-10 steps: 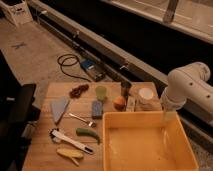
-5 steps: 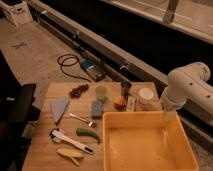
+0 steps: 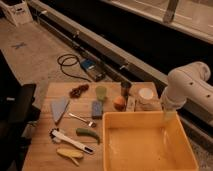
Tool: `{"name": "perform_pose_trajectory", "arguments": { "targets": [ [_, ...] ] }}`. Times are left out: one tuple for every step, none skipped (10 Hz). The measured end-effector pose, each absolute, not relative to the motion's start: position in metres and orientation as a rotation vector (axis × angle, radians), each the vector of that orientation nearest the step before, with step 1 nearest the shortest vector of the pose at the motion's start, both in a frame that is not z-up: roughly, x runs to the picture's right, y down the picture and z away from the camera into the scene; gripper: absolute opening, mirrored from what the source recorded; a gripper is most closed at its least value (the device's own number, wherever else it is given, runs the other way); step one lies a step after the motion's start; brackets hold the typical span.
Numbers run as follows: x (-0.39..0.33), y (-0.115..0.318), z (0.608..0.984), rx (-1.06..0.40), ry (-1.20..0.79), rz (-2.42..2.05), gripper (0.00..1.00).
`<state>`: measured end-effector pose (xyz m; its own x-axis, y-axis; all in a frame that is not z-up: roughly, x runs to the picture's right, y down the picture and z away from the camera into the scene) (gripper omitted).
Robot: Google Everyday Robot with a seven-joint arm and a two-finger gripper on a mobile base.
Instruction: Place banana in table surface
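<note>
Tool (image 3: 169,116), grip state unclear, at yellow tub (image 3: 131,114) far rim; banana (image 3: 70,154) near table surface (image 3: 44,134) front edge.

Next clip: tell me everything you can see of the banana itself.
The banana is small, yellow and slightly curved. It lies flat on the light wooden table surface, near its front left corner. It lies just in front of the white-handled tool; whether they touch cannot be told. Nothing holds it: the gripper hangs far to the right, over the far rim of the yellow tub.

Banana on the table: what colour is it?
The banana is yellow, camera view; tool hangs over tub.
</note>
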<state>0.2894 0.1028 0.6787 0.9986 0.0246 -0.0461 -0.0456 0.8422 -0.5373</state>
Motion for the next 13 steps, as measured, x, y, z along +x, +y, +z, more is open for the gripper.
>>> {"name": "perform_pose_trajectory", "arguments": {
  "targets": [
    [0.278, 0.098, 0.676, -0.568, 0.013, 0.006, 0.65],
    [0.262, 0.096, 0.673, -0.571, -0.009, -0.027, 0.65],
    [0.242, 0.093, 0.67, -0.574, -0.03, -0.06, 0.65],
    [0.222, 0.092, 0.668, -0.574, -0.05, -0.093, 0.65],
    [0.19, 0.089, 0.664, -0.575, -0.081, -0.142, 0.65],
    [0.166, 0.088, 0.661, -0.572, -0.108, -0.179, 0.65],
    [0.148, 0.088, 0.658, -0.571, -0.13, -0.206, 0.65],
    [0.115, 0.088, 0.651, -0.568, -0.175, -0.26, 0.65],
    [0.094, 0.088, 0.646, -0.563, -0.204, -0.297, 0.65],
    [0.069, 0.092, 0.637, -0.557, -0.242, -0.359, 0.65],
    [0.045, 0.099, 0.627, -0.549, -0.282, -0.426, 0.65],
    [0.041, 0.1, 0.625, -0.548, -0.288, -0.44, 0.65],
    [0.042, 0.1, 0.625, -0.547, -0.287, -0.439, 0.65]
  ]
}}
